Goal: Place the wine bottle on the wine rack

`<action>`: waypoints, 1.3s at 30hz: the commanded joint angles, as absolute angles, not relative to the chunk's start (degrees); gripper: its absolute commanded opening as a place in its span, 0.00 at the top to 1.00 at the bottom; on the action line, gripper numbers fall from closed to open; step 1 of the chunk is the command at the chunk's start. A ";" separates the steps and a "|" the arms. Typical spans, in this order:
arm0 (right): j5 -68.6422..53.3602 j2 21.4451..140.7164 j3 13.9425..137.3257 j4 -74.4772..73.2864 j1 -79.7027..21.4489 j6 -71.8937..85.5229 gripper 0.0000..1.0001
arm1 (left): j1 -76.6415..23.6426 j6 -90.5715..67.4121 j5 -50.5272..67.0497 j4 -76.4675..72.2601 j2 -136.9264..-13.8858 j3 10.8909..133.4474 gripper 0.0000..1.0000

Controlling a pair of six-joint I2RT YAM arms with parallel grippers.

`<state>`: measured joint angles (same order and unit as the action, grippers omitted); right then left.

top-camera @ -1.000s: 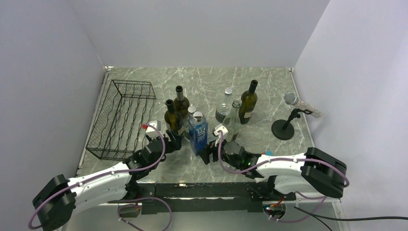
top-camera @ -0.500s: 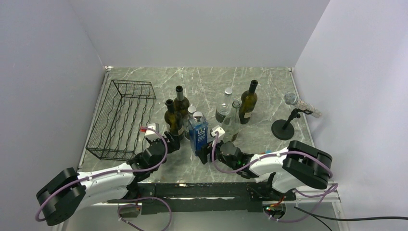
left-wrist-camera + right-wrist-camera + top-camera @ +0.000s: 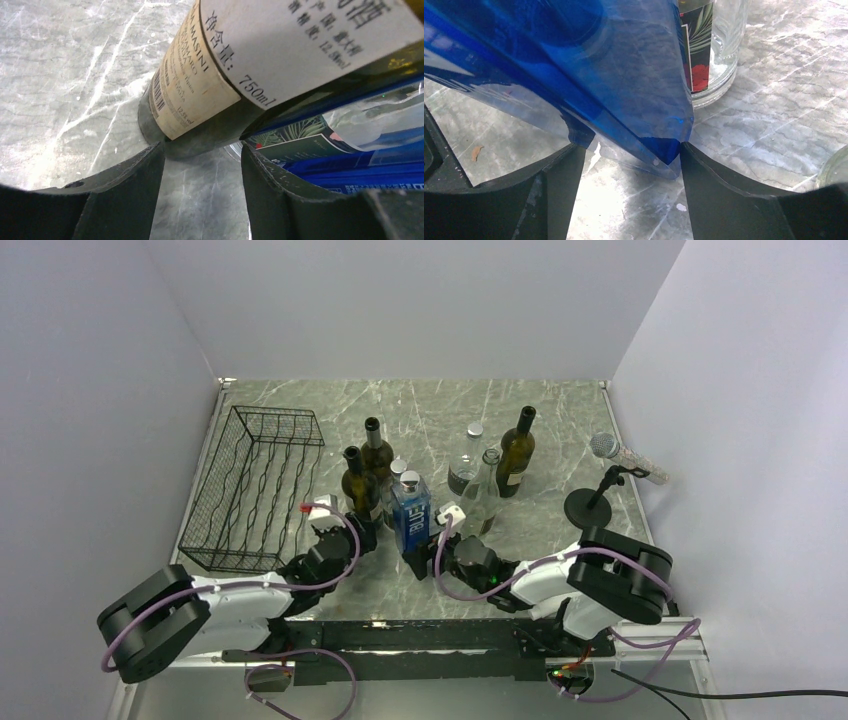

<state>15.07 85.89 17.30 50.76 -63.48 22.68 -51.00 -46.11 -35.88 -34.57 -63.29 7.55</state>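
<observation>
1. At the left side of the table (image 3: 540, 410) stands the wine rack (image 3: 255, 490).
2. Right of it, the left gripper (image 3: 200, 154) is closing on the base of the upright wine bottle (image 3: 357, 492).
3. The jaws of the right gripper (image 3: 629, 150) flank the blue bottle (image 3: 411, 512); if they press it, I cannot tell.

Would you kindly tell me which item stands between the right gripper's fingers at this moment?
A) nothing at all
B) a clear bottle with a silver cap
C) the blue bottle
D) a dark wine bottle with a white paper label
C: in the right wrist view the blue bottle fills the gap of the right gripper, with a fingertip against each side of it.
</observation>
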 commanded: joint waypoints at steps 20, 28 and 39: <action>13.73 95.57 24.79 55.11 -57.25 23.59 0.29 | -36.41 -40.91 -18.66 -47.29 -77.08 15.56 0.43; 10.20 98.35 28.73 53.24 -52.30 24.12 0.28 | -31.26 -39.30 -11.06 -50.19 -85.08 21.68 0.43; 9.97 98.35 31.78 50.74 -51.36 21.60 0.18 | -28.78 -39.32 -9.72 -49.83 -87.14 24.01 0.39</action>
